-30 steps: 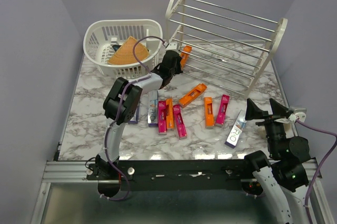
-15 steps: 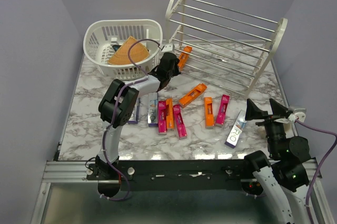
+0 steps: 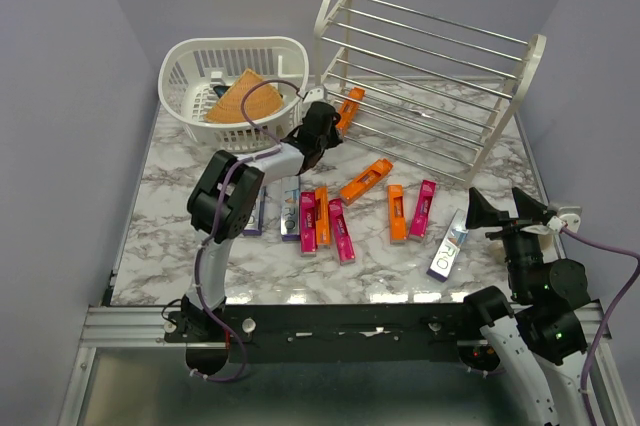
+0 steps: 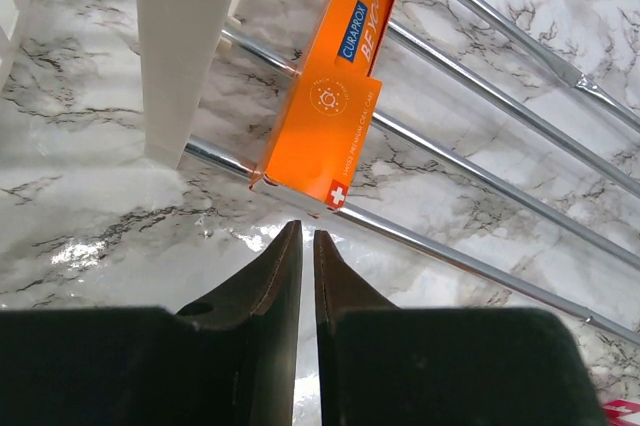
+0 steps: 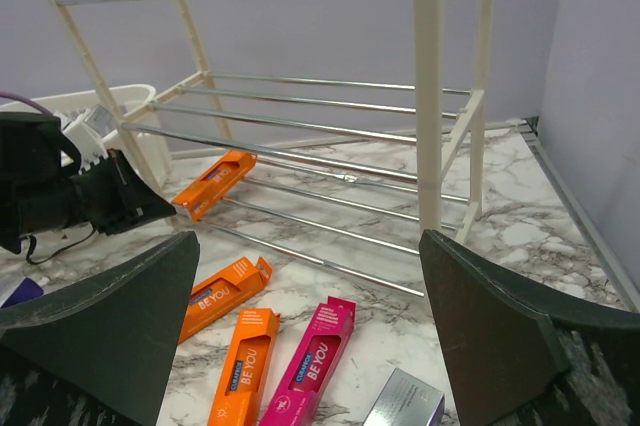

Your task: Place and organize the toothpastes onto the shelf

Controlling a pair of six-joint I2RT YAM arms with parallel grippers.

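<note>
1. The orange carton [image 4: 335, 96] is slim and rectangular, with white lettering and a small white cross on red at its near corner. It is laid slantwise across the lowest silver rods of the shelf [image 3: 530, 56], just beside a cream-white end post.
2. The left gripper [image 4: 305, 238] is seen pinched almost together, with only a thin slit between the fingers, and nothing is gripped. The carton's near end lies just beyond the fingertips, apart from them.
3. The loose cartons [image 3: 342, 230] — magenta, orange, and silver with purple ends — are spread flat on the marble table [image 3: 180, 246] in front of the shelf, well apart from both sets of fingers.
4. The silver carton [image 3: 448, 246] with whitish lettering is found at the right end of that row, near the right gripper [image 3: 510, 208] but not touched by it.
5. The right gripper's fingers are spread wide, and nothing is held between them.
</note>
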